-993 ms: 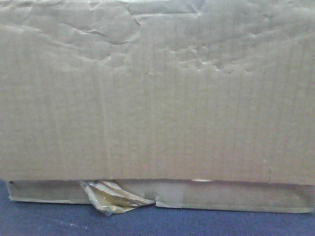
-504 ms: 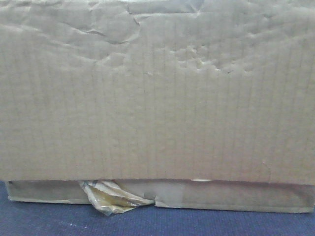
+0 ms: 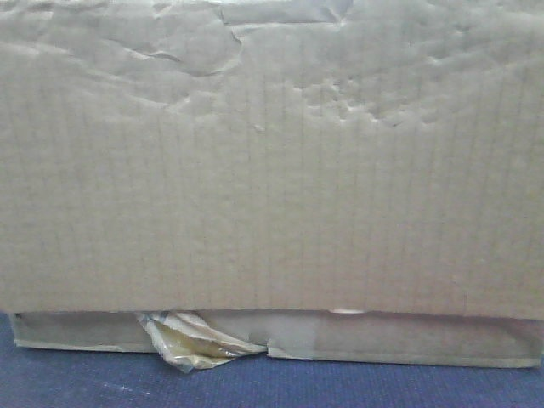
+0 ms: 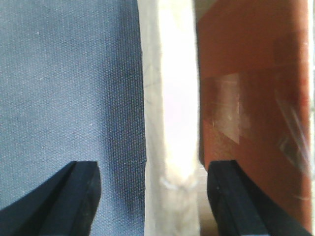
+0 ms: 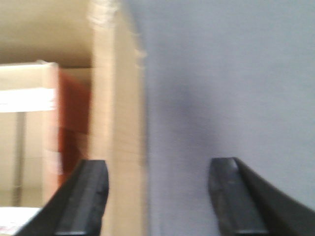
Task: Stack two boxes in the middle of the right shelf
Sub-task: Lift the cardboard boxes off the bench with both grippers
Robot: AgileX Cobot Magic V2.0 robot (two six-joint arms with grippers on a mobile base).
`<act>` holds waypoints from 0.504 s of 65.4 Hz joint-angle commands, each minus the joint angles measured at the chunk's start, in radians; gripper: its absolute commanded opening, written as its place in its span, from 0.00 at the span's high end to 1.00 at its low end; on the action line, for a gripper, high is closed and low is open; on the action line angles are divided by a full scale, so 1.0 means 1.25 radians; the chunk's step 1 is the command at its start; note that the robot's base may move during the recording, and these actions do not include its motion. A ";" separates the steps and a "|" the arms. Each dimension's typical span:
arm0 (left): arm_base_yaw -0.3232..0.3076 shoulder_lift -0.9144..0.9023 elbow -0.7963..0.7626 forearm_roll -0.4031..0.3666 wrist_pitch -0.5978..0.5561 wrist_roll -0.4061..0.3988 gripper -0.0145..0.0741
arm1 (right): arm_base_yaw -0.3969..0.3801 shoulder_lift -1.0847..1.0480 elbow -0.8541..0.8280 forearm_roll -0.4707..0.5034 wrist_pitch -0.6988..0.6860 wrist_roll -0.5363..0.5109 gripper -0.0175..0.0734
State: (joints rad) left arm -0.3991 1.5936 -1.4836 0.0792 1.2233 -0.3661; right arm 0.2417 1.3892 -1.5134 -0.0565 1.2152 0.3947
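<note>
Plainly, a dented cardboard box (image 3: 272, 187) sits on blue cloth (image 3: 85, 382), filling the front view; no shelf shows.
It looks light, thin-walled, crushable: left gripper (image 4: 153, 172) and right gripper (image 5: 160, 169) each straddle a side wall (image 4: 170, 98), jaws wide, clamping nothing; pinch both walls evenly.

- my front view is dim and soft; flat light falls on the creased box (image 3: 272, 170), with a thin shadow under its lower edge.
- on my left wrist view, the box wall (image 4: 170, 98) blows out white.
- my right wrist view is blurred throughout.
</note>
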 commanded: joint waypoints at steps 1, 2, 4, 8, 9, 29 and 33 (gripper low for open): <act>-0.004 -0.003 -0.004 -0.005 -0.002 0.000 0.42 | 0.035 0.020 -0.008 -0.013 0.005 0.030 0.44; -0.004 -0.003 -0.004 -0.005 -0.002 0.000 0.42 | 0.042 0.022 -0.008 -0.013 0.005 0.034 0.45; -0.004 -0.003 -0.004 -0.005 -0.002 0.000 0.42 | 0.056 0.027 -0.008 -0.013 0.005 0.038 0.45; -0.004 -0.003 -0.004 -0.005 -0.002 0.000 0.42 | 0.080 0.032 -0.006 -0.016 0.005 0.045 0.45; -0.004 -0.003 -0.004 -0.005 -0.002 0.000 0.42 | 0.084 0.034 -0.006 -0.015 0.005 0.047 0.45; -0.004 -0.003 -0.004 -0.005 -0.002 0.000 0.42 | 0.094 0.050 0.060 -0.032 0.005 0.062 0.45; -0.004 -0.003 -0.004 -0.005 -0.002 0.000 0.42 | 0.094 0.050 0.084 -0.026 0.005 0.063 0.45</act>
State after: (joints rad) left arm -0.3991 1.5936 -1.4836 0.0784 1.2233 -0.3661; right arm 0.3570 1.4519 -1.4416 -0.0780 1.2216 0.4666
